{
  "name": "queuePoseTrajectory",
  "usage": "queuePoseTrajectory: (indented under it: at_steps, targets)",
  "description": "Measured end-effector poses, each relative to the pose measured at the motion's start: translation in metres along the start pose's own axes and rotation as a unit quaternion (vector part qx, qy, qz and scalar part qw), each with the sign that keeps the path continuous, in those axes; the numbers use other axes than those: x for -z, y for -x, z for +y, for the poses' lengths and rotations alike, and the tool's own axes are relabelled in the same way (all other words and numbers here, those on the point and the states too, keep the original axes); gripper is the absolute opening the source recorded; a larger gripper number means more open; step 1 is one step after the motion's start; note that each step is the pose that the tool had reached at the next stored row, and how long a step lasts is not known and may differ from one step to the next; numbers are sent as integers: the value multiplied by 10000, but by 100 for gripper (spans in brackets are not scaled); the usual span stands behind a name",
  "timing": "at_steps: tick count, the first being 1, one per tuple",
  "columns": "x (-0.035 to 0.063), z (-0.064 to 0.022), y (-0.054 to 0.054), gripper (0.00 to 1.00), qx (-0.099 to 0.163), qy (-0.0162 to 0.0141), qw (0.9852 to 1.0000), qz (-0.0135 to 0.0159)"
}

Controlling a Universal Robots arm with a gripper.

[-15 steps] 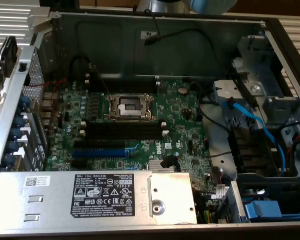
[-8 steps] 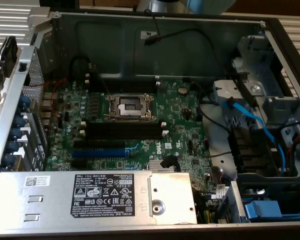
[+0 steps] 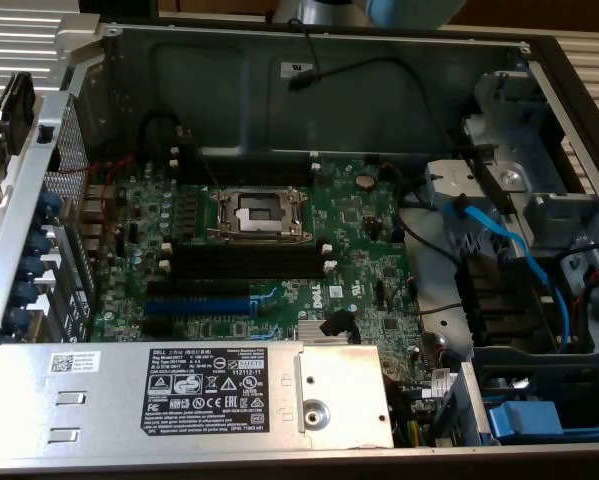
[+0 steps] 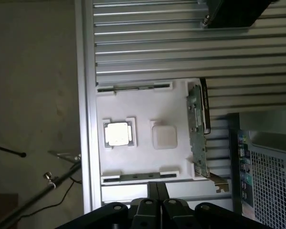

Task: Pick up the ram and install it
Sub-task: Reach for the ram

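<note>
Two thin dark sticks stand on edge along opposite sides of the white tray [image 4: 143, 109]: the ram [image 4: 138, 177] is the one nearest the claw [image 4: 157, 186], the other stick [image 4: 133, 88] sits across from it. Claw's fingers are pressed together with nothing between them, up above that edge of the tray, which also carries a CPU [image 4: 116, 133], a white square pad [image 4: 164, 137] and a green expansion card [image 4: 198, 129]. Exterior view has the open case [image 3: 229, 80], motherboard [image 3: 369, 240] and black memory slots [image 3: 244, 262].
</note>
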State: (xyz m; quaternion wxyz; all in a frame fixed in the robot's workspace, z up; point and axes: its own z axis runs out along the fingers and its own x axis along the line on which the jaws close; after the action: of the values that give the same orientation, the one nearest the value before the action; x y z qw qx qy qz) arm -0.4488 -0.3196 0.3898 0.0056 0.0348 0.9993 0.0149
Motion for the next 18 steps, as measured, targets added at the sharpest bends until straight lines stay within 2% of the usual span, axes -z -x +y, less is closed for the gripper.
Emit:
queuePoseTrajectory:
  at_steps: [10,18]
  targets:
    - [2,55,-458,10,0,0,10000,0]
    - [3,56,-473,10,0,0,10000,0]
